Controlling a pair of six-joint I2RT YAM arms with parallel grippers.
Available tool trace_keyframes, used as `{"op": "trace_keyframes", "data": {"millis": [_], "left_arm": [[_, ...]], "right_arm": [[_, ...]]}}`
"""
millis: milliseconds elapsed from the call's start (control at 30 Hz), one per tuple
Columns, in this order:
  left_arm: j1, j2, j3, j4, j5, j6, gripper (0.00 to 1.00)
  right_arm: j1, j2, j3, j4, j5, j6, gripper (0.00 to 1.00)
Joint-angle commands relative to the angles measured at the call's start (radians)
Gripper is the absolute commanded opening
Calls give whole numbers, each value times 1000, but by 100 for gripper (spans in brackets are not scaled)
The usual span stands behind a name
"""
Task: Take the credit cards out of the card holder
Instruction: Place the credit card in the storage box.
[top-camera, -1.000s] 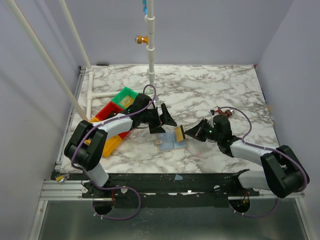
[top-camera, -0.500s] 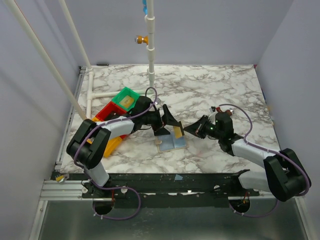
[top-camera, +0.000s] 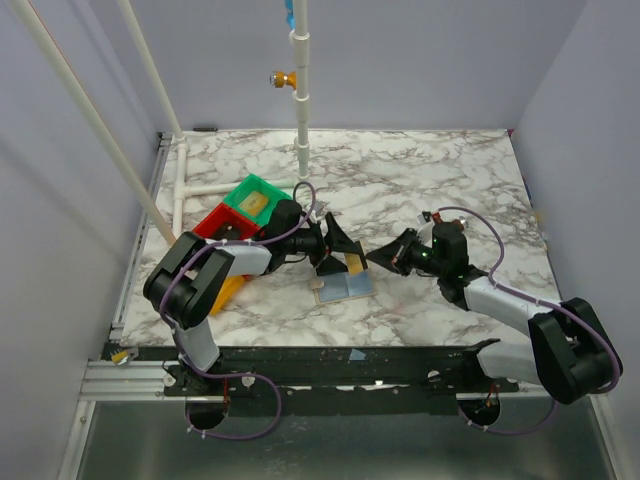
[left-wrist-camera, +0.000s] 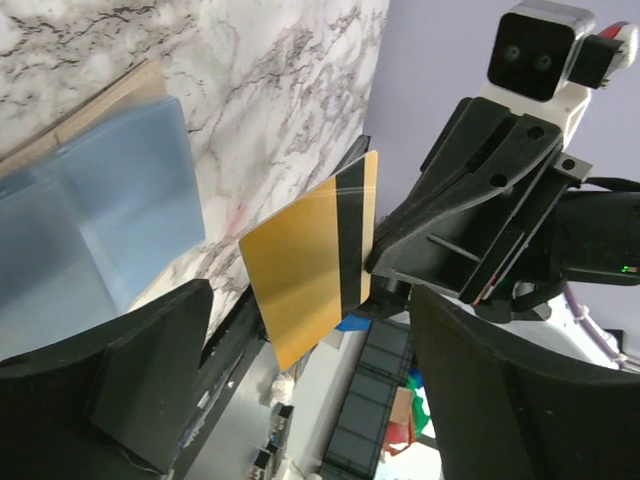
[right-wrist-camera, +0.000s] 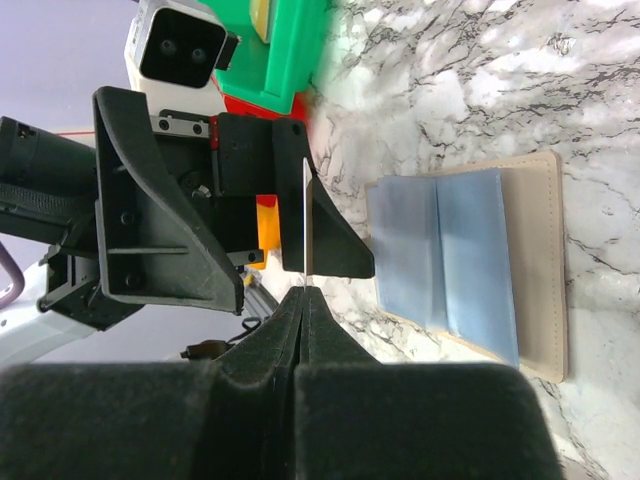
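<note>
Top external view: shows gold credit card (top-camera: 354, 263) pinched by closed right gripper (top-camera: 373, 260), three o'clock from spread, empty left gripper (top-camera: 334, 251); card holder (top-camera: 342, 287) splayed at six.

The card holder (top-camera: 343, 287) is lying open on the table (top-camera: 420, 180), toward its near edge, between the two arms. Just behind it, the card (top-camera: 354, 263) is standing clear of the table, pinched by the right gripper (top-camera: 374, 258) and reaching in between the spread fingers of the left gripper (top-camera: 337, 250). The trays (top-camera: 250, 197) are lying left of and behind the left gripper.
</note>
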Motion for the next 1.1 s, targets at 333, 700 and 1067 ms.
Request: {"op": "trace_keyframes", "data": {"millis": [333, 700, 1067], "left_arm": [[-6, 25, -29, 206, 62, -117, 0], [-7, 8, -21, 182, 60, -95, 0], [-7, -26, -8, 116, 49, -45, 0]], "right_arm": [[-13, -17, 17, 19, -33, 12, 1], [-12, -40, 28, -19, -20, -22, 42], [-13, -74, 40, -91, 26, -58, 96]]}}
